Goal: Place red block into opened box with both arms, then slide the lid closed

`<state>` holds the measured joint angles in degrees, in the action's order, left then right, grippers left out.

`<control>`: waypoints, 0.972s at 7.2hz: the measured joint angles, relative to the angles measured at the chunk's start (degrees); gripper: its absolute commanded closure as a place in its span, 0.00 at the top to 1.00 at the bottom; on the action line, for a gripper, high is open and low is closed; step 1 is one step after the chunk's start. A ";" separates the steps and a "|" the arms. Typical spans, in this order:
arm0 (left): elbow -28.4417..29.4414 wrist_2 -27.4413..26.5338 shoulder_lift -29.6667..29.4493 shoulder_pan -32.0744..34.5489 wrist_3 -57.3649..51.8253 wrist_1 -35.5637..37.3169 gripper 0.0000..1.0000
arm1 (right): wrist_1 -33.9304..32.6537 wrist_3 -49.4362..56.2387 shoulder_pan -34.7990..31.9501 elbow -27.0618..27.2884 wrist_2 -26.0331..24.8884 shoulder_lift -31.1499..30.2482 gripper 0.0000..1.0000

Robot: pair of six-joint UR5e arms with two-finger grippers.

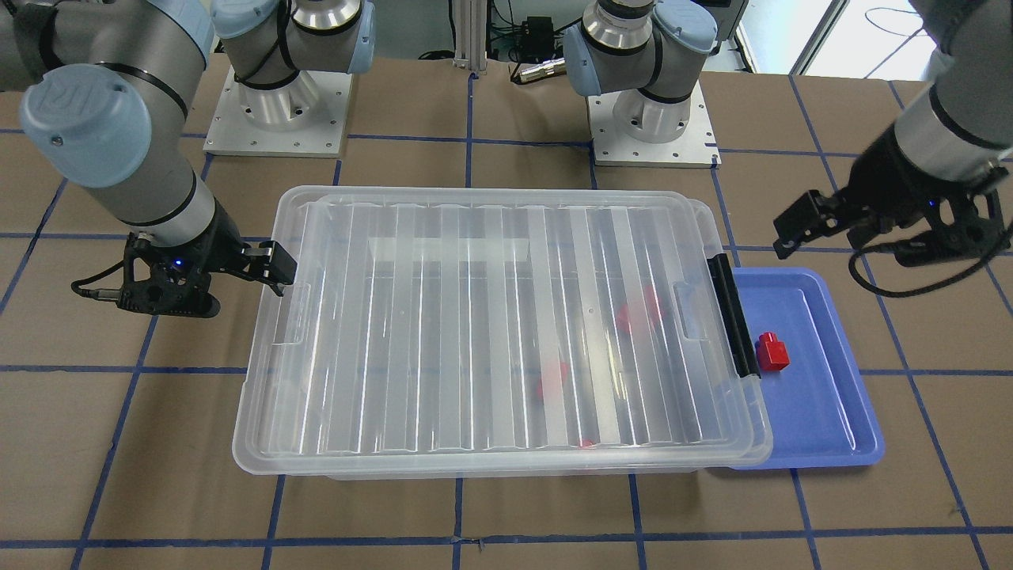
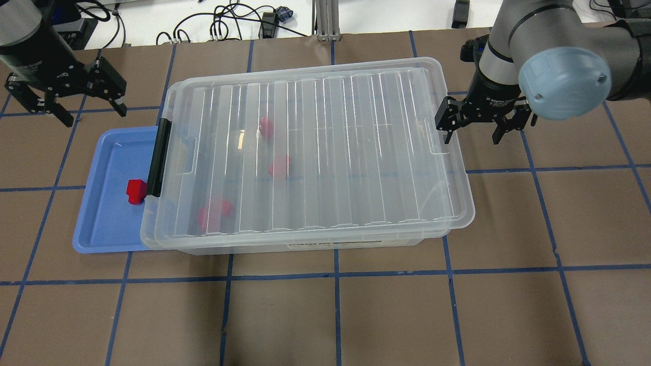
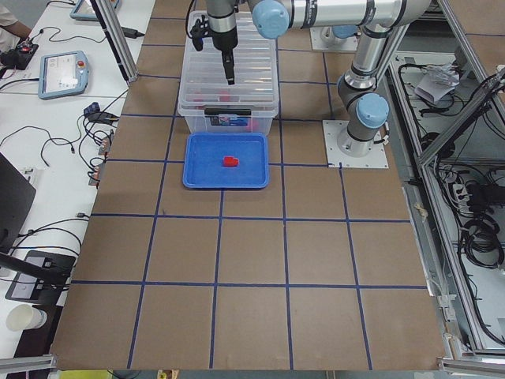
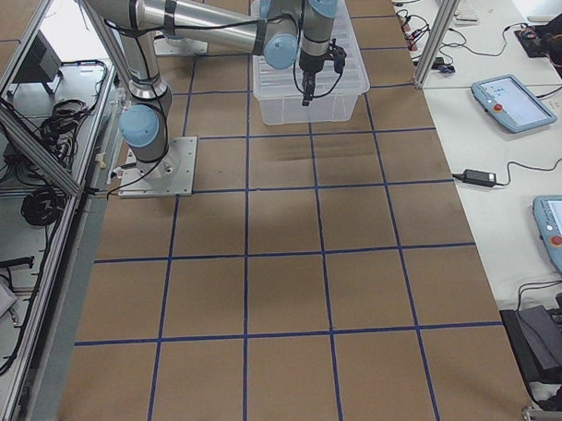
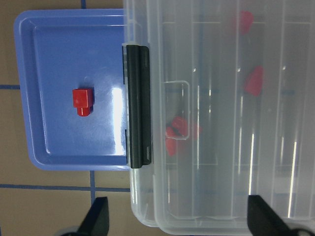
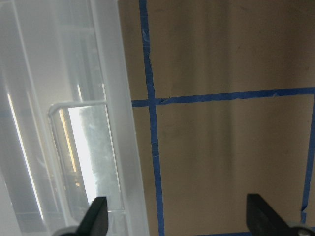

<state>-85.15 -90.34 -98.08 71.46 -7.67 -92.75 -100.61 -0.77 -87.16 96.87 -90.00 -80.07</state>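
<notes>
We've got both sets of jaws wide open, holding nothing: left gripper (image 2: 95,115) up near the blue tray (image 2: 101,223), right gripper (image 2: 471,137) just off the lid (image 2: 325,152). The red block (image 2: 135,190) sits in the tray, beside the box (image 2: 305,246).

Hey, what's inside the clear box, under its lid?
Through the lid, at least three red blocks show inside the box, blurred by the lid's ribs. Their exact number and shapes cannot be made out.
</notes>
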 measured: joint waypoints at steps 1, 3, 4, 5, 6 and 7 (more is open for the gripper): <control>-1.60 0.15 -2.56 -3.46 -3.02 3.16 1.00 | -0.07 0.04 -0.01 -0.03 0.00 0.62 1.00; -4.89 0.40 -7.90 -7.94 -13.27 12.27 1.00 | -0.15 0.17 0.04 -0.02 -0.08 1.52 1.00; -7.57 1.63 -9.92 -10.01 -17.48 16.39 1.00 | -0.23 0.47 0.11 0.01 -0.28 1.75 1.00; -10.30 4.27 -10.81 -11.81 -20.81 18.26 1.00 | -0.26 0.82 0.19 0.04 -0.60 1.87 1.00; -12.45 6.78 -10.72 -12.59 -23.63 18.92 1.00 | -0.24 1.05 0.31 0.06 -0.81 1.89 1.00; -14.38 8.19 -11.12 -12.86 -24.98 20.52 1.00 | -0.20 1.27 0.46 0.07 -0.98 1.88 1.00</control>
<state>-99.53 -82.15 -109.20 58.61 -32.65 -72.23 -100.81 0.50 -86.69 96.94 -90.98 -78.20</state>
